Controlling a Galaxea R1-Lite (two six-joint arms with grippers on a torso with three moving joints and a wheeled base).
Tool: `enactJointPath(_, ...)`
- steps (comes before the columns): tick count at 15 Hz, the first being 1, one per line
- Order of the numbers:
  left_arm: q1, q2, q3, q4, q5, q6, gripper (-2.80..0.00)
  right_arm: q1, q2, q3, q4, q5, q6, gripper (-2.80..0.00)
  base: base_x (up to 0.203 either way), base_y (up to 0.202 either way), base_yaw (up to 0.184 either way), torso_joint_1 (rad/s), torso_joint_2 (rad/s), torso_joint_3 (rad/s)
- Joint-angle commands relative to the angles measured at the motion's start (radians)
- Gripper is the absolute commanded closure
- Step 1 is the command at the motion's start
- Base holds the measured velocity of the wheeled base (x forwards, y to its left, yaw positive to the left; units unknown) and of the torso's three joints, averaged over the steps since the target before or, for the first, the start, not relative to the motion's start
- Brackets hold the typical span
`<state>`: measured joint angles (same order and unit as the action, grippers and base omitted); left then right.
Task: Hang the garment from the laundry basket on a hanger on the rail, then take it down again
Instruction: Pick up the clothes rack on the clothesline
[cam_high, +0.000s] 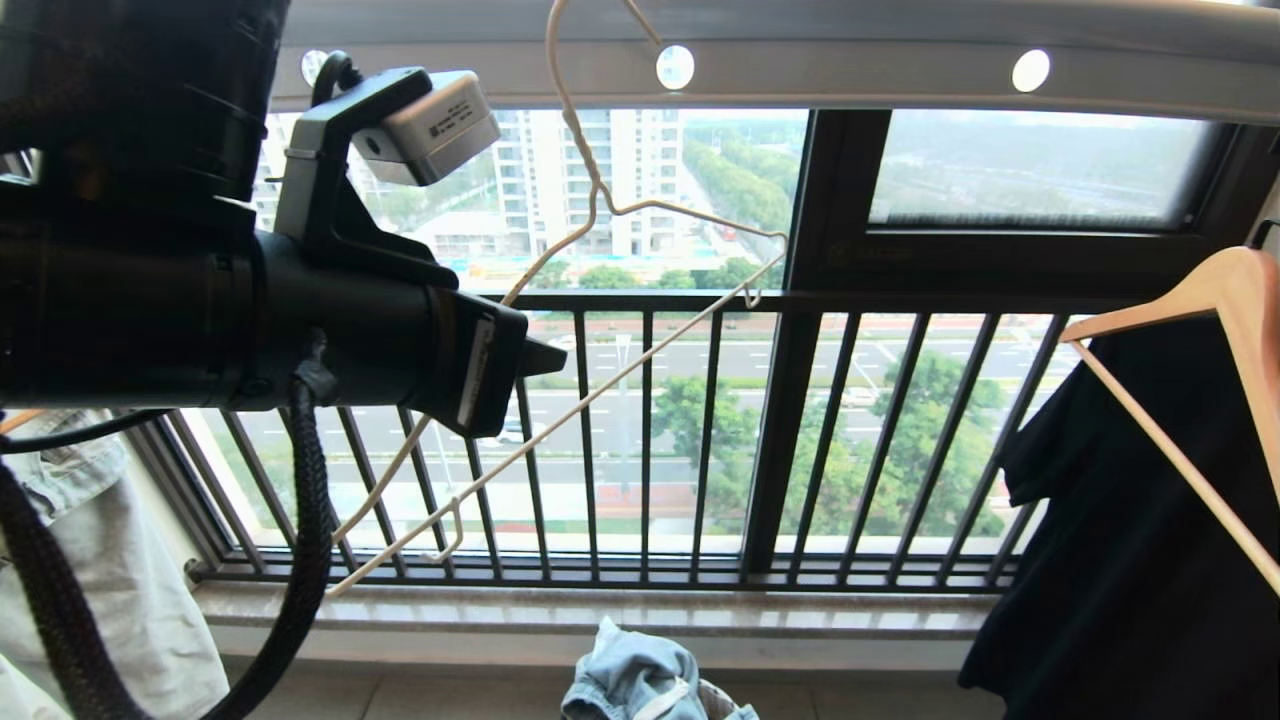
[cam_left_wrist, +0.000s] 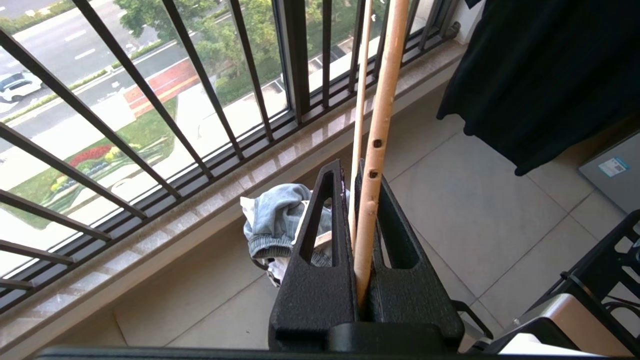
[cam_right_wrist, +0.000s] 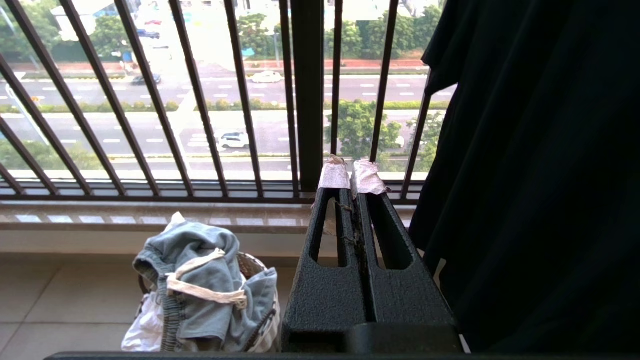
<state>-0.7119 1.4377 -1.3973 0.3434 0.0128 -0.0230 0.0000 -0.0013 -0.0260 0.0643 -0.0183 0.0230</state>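
So the left gripper (cam_left_wrist: 357, 210) is up high near the rail (cam_high: 800, 60), jaws squeezed tight on the hanger (cam_high: 600, 215). In the left wrist view you can see the hanger's cream wire pinched right between the fingers (cam_left_wrist: 320, 260), with chipped spots on it. In the head view the hanger sits tilted, its long neck reaching up in front of the rail, low end slanting down across the window railing (cam_high: 700, 440). Can't tell if the hook is actually over the rail, it runs out of the top of the picture.

The shorts (cam_right_wrist: 200, 285) are bunched up in the basket (cam_right_wrist: 250, 265), spilling over its rim, drawstring on top. The basket sits on the tiled floor (cam_left_wrist: 475, 210) just beside the marble sill (cam_right_wrist: 150, 215) under the window.

The right gripper (cam_right_wrist: 352, 175) is empty and fully closed, hanging low next to the black shirt (cam_right_wrist: 540, 175). That shirt is on a wooden hanger (cam_high: 1220, 300) off to the right.
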Motion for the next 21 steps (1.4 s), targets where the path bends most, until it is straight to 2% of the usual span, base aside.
enactJointPath(1,0.001,-0.078,0.051,0.002,0.001,-0.001,0.0,0.0,0.0,0.0,0.0,0.0,0.0,0.0,0.0,0.0,0.0,0.0,0.0,0.0)
enactJointPath(9,0.007,-0.296,0.401,-0.001,0.002,-0.009,0.0,0.0,0.0,0.0,0.0,-0.002,0.0,0.0,0.0,0.0,0.0,0.0,0.0,0.0)
enactJointPath(12,0.005,-0.363,0.49,-0.079,-0.004,-0.006,0.0,0.0,0.0,0.0,0.0,0.0,0.0,0.0,0.0,0.0,0.0,0.0,0.0,0.0)
enactJointPath(14,0.005,-0.386,0.538,-0.134,-0.007,-0.01,0.0,0.0,0.0,0.0,0.0,0.0,0.0,0.0,0.0,0.0,0.0,0.0,0.0,0.0)
enactJointPath(19,0.005,-0.298,0.555,-0.141,-0.012,0.002,0.0,0.0,0.0,0.0,0.001,0.0,0.0,0.0,0.0,0.0,0.0,0.0,0.0,0.0)
enactJointPath(20,0.005,-0.266,0.553,-0.143,-0.012,0.008,0.0,0.0,0.0,0.0,0.0,0.0,0.0,0.0,0.0,0.0,0.0,0.0,0.0,0.0)
enactJointPath(21,0.005,-0.235,0.552,-0.16,-0.013,0.045,0.0,0.0,0.0,0.0,0.0,0.0,0.0,0.0,0.0,0.0,0.0,0.0,0.0,0.0)
